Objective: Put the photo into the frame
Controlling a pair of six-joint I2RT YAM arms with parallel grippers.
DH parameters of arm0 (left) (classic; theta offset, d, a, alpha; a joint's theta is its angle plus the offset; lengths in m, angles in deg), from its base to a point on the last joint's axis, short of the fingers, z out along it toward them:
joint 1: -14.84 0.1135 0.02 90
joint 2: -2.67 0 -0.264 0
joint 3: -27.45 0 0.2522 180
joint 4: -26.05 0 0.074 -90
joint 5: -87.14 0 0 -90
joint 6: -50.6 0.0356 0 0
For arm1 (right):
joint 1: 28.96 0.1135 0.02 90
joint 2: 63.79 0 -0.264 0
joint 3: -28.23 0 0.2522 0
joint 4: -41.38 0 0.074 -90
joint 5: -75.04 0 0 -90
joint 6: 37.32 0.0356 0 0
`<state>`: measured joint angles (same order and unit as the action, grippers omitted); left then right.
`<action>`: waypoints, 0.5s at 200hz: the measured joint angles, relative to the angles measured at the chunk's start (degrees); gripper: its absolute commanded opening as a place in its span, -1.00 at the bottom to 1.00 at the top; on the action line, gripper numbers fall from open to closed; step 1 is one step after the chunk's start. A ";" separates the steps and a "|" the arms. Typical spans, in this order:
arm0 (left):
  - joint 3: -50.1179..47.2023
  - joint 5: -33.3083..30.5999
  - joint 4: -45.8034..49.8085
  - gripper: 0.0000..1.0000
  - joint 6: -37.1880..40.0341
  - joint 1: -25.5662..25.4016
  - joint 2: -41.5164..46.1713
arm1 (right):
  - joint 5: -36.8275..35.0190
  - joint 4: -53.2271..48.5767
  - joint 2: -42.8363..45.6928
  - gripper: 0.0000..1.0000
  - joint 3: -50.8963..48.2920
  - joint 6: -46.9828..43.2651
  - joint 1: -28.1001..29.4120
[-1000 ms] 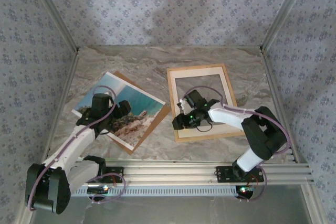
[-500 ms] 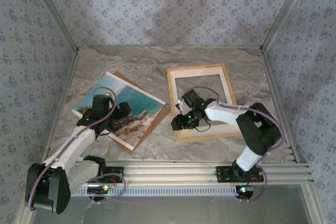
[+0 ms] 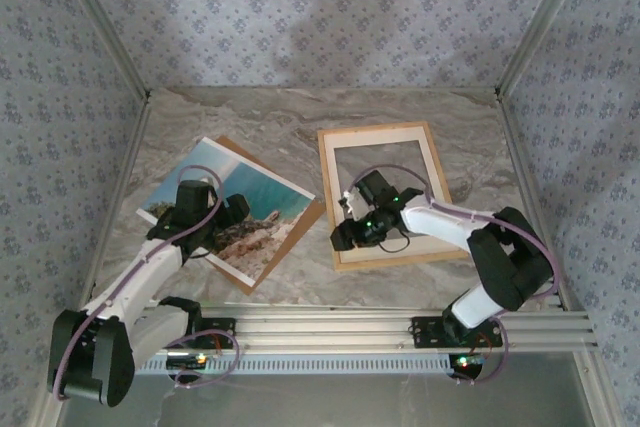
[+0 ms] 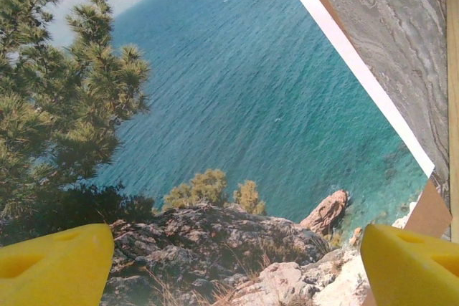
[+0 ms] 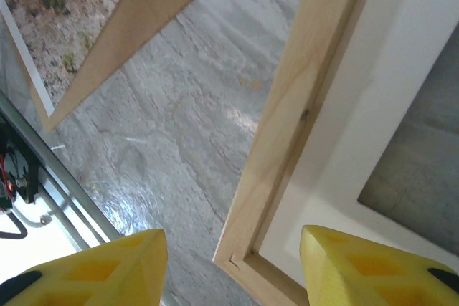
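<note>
Marble table (image 3: 290,122) holds one photo (image 3: 262,197) and one frame (image 5: 301,105).

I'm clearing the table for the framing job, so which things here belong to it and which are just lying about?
For the job: photo, wooden frame, brown board under the photo, cream mat inside the frame.
Lying about: nothing.

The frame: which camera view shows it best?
Top external: it shows nearly the whole frame, with all four sides. The right wrist view shows one corner close up; the left wrist view shows perhaps a sliver at its right edge.
</note>
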<state>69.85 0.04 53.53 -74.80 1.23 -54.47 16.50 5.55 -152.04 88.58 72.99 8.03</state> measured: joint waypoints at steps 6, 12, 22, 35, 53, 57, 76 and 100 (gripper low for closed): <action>0.00 0.00 -0.04 0.79 0.02 0.00 -0.31 | 0.13 0.00 -0.04 0.06 -0.61 0.02 0.02; 0.00 0.00 -0.11 0.79 0.00 0.00 -0.46 | 0.31 -0.04 -0.09 0.05 -1.11 0.07 0.02; 0.00 0.00 -0.20 0.79 0.00 0.00 -0.68 | 0.48 0.00 -0.39 0.04 -1.60 0.24 0.07; 0.00 0.00 -0.22 0.79 0.00 0.00 -0.74 | 0.68 0.26 -1.14 0.03 -1.77 0.42 0.07; 0.00 0.00 -0.24 0.79 0.00 0.00 -0.74 | 0.96 0.94 -2.08 0.03 -1.77 0.68 0.17; -0.02 0.02 -0.26 0.79 0.00 0.00 -0.74 | 0.98 1.07 -2.14 0.02 -1.77 0.74 0.17; -0.39 0.02 -0.46 0.79 0.00 0.00 -0.74 | 1.07 1.29 -2.16 0.02 -1.77 0.90 0.17; -1.09 0.02 -0.39 0.79 0.00 0.00 -0.76 | 0.87 1.33 -2.19 0.02 -1.75 1.16 0.15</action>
<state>68.76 0.06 53.13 -74.80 1.23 -55.24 17.38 6.89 -154.22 86.83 74.15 8.18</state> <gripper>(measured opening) 0.894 0.511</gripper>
